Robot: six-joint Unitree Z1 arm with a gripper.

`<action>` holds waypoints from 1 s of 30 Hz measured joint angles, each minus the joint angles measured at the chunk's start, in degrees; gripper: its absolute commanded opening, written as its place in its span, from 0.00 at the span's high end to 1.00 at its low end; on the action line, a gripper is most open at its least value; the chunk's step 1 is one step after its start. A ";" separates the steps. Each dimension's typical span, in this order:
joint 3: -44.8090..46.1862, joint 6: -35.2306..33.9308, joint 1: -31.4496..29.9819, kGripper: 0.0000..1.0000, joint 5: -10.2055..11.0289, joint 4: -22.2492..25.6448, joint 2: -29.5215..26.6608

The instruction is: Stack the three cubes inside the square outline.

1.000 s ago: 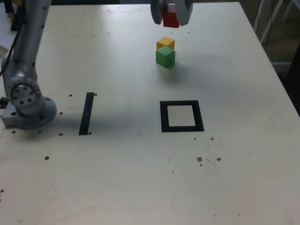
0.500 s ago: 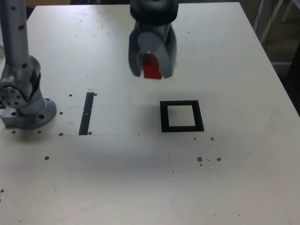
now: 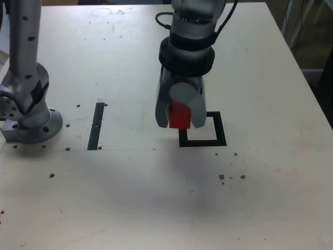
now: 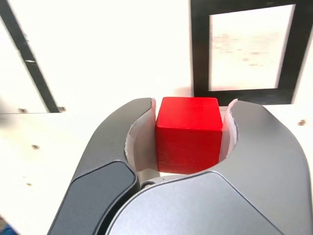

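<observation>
— Where is the red cube [image 4: 188, 134]?
— Clamped between both jaws of the end effector [image 3: 180, 115], held above the table [image 3: 260, 198], over the square outline [image 3: 220, 136] at its edge nearer the narrow black strip [image 3: 95, 126].
— And the arm's base [image 3: 28, 122]?
— Beyond that strip, well apart from the outline.

Robotics lab, bolted arm base [image 3: 28, 122], taped marks on scuffed white table [image 3: 156, 208]
</observation>
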 measured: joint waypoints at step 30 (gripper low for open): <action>2.34 1.29 6.49 0.66 -1.22 -8.89 5.20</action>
